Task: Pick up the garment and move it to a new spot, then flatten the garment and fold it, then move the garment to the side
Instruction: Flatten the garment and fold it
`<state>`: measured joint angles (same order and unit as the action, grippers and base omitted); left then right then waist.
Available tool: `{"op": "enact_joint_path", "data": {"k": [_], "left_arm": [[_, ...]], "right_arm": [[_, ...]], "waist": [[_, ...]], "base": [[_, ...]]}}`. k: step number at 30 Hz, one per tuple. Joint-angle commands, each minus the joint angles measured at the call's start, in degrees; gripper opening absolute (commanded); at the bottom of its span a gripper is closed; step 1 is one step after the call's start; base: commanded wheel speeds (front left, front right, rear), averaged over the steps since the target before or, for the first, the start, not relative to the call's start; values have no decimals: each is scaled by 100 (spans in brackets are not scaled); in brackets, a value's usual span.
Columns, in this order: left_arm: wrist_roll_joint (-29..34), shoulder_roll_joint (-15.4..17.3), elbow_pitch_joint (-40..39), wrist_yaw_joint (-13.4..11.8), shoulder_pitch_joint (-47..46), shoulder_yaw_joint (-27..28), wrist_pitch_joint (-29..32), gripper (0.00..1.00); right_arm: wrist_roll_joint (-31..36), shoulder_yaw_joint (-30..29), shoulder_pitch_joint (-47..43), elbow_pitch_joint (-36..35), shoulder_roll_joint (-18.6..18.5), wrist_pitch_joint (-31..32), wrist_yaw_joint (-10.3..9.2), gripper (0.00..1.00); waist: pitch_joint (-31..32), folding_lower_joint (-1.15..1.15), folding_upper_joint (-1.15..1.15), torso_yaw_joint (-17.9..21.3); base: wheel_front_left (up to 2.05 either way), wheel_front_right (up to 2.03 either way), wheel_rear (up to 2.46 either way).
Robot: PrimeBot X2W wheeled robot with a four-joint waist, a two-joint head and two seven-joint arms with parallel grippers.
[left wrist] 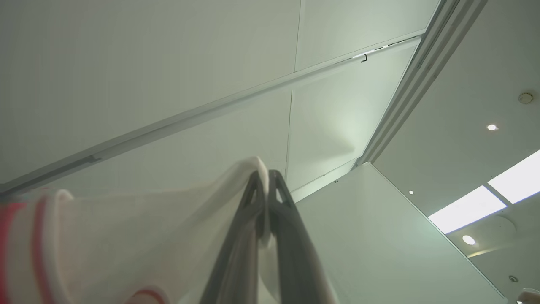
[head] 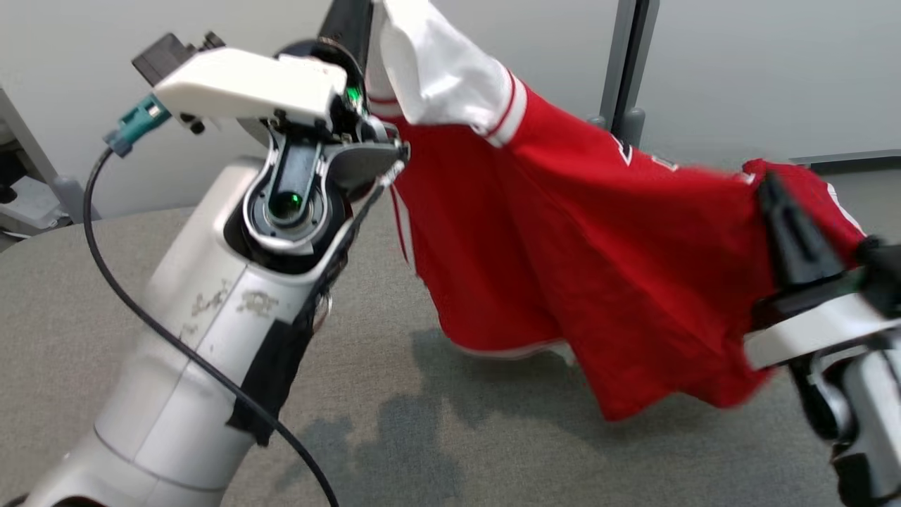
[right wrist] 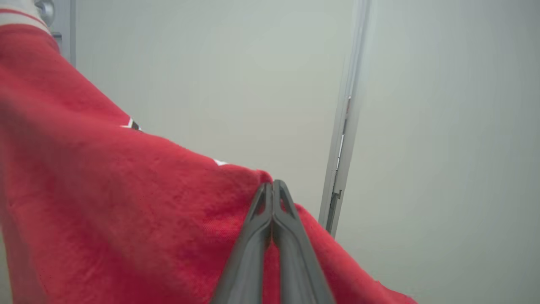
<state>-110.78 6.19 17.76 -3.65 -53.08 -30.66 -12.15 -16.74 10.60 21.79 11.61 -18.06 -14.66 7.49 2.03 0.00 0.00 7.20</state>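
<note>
The garment is a red jersey with white sleeves and red-and-white trim. It hangs in the air between my two arms, its lower hem a little above the grey table. My left gripper is raised high and shut on a white sleeve; the dark fingers reach the head view's top edge. My right gripper is lower, at the right, shut on a fold of the red cloth. In the head view its dark finger presses against the garment's right edge.
The grey cloth-covered table spreads below the hanging garment, with its shadow on it. Behind stands a pale wall with a grey post. My left arm's white forearm and a black cable cross the left of the head view.
</note>
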Motion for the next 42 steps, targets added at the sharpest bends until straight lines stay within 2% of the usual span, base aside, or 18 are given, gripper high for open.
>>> {"op": "enact_joint_path", "data": {"k": [1, 4, 7, 8, 9, 12, 16, 20, 22, 28, 33, 34, 35, 36, 38, 42], "left_arm": [[-24, 212, -332, -155, 58, 168, -61, 0], [25, 323, -581, -458, 476, 148, -135, 0], [150, 341, -471, -549, 772, 230, -213, 0], [218, 335, -383, -527, 838, 260, -230, 0], [406, 306, -163, -390, 936, 372, -259, 0], [990, 367, 253, -144, 1019, 613, -279, 0], [1925, 327, 724, 169, 1278, 1161, -283, 0], [2607, 243, 910, 408, 1731, 1764, -284, 0], [2836, 172, 894, 515, 2036, 2015, -284, 0], [3400, 32, 680, 661, 2865, 2313, -285, 0], [3919, 14, 622, 650, 3261, 2367, -285, 0], [4084, 34, 628, 631, 3302, 2362, -285, 10], [4237, 44, 644, 604, 3339, 2356, -285, 70], [4393, 59, 672, 558, 3370, 2352, -285, 100], [4563, 78, 697, 511, 3391, 2361, -285, 100], [5445, 254, 1000, 235, 3531, 2213, -285, 100]], "right_arm": [[-131, 271, 131, 28, -25, -33, 0, 0], [-554, 997, 605, 762, -64, 119, 0, 0], [-883, 1569, 1274, 1742, 77, 78, 0, 0], [-873, 1604, 1504, 2081, 170, 35, 0, 68], [-803, 1620, 1839, 2631, 399, -17, 0, 100], [-600, 1196, 2085, 2704, 719, -30, 0, 100], [-258, 892, 1571, 2469, 1031, -32, 0, 100], [-569, 973, 752, 2501, 1266, -32, 0, 100], [-927, 1123, 437, 2602, 1333, -33, 0, 100], [-1858, 1675, 144, 2893, 1203, -33, 0, 100], [-2248, 1964, 284, 2964, 1050, -33, 0, 100], [-2293, 1980, 304, 2956, 1031, -33, 0, 100], [-2328, 1989, 315, 2949, 1013, -33, 0, 100], [-2350, 2000, 322, 2934, 997, -33, 0, 100], [-2363, 2005, 322, 2915, 981, -33, 0, 100], [-2361, 1998, 239, 2808, 912, -33, 0, 100]], "waist": [[-38, 0, 0, -38], [-144, 0, 0, -110], [-281, 0, 0, -193], [-324, 0, 0, -221], [-401, 0, 0, -273], [-525, 0, 0, -304], [-621, 0, 0, -279], [-695, 0, 0, -173], [-709, 0, 0, -119], [-705, 0, 0, -123], [-657, 0, 0, -224], [-653, 0, 0, -246], [-652, 0, 0, -267], [-651, 0, 0, -283], [-654, 0, 0, -299], [-658, 0, 0, -338]], "base": [[0, 0, 0], [0, 0, 0], [0, 0, 0], [0, 0, 0], [0, 0, 0], [0, 0, 0], [0, 0, 0], [0, 0, 0], [0, 0, 0], [0, 0, 0], [0, 0, 0], [0, 0, 0], [0, 0, 0], [0, 0, 0], [0, 0, 0], [0, 0, 0]]}}
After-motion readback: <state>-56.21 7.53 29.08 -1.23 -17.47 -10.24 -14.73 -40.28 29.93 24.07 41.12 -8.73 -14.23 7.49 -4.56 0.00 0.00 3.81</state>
